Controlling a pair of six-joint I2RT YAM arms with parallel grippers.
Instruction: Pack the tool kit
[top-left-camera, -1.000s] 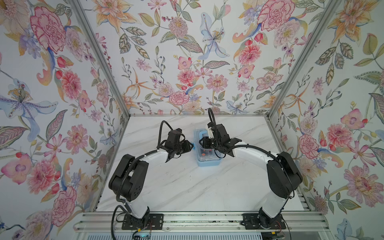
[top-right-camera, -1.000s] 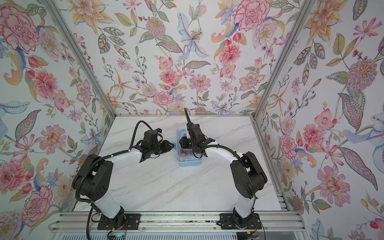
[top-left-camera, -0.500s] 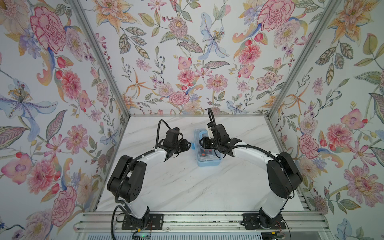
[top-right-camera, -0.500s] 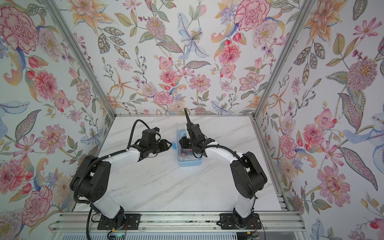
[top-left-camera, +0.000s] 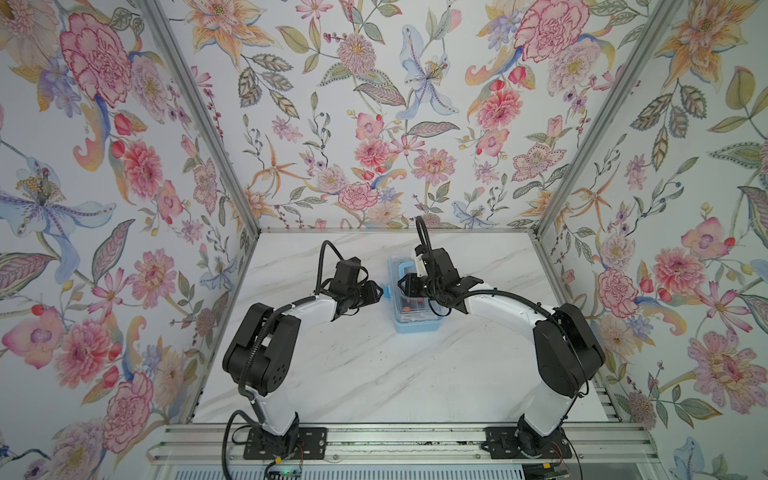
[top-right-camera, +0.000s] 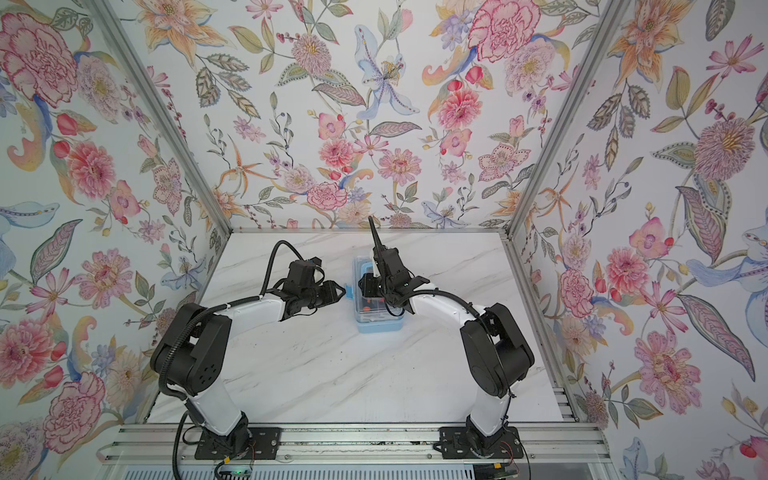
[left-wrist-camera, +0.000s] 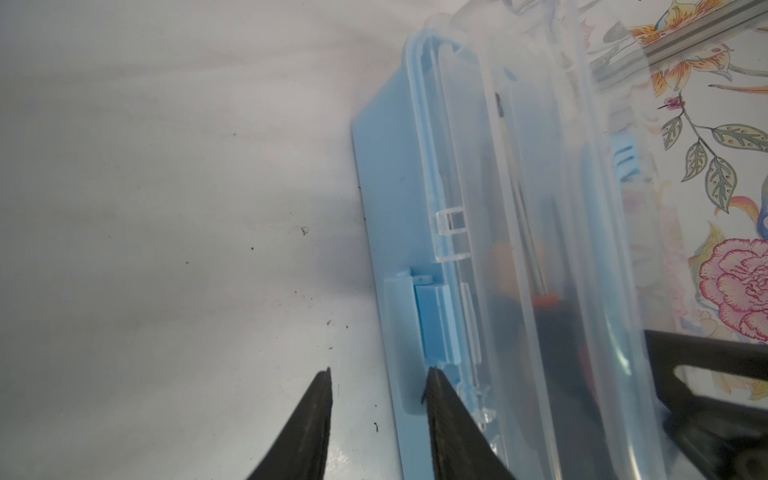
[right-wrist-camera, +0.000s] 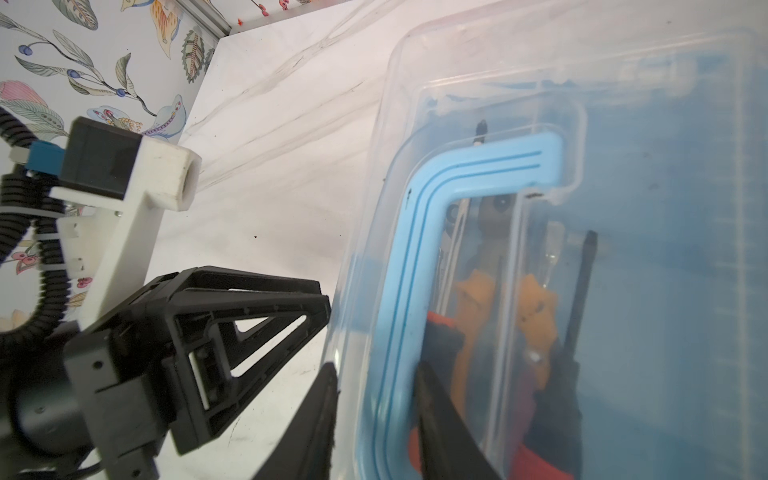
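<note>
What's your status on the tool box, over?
Left claw open beside the side latch. Right claw straddling the blue handle, grip unclear. Tool box lid down, tools inside. Nothing blocking.

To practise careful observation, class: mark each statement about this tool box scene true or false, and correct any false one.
1. The clear lid lies down over the tool box. True.
2. Loose tools lie outside the box. False: the tools show inside, through the lid.
3. The left gripper has its jaws apart beside the box. True.
4. The right gripper hangs well clear of the box. False: its fingers straddle the handle on the lid.
5. That handle is red. False: it is blue.
</note>
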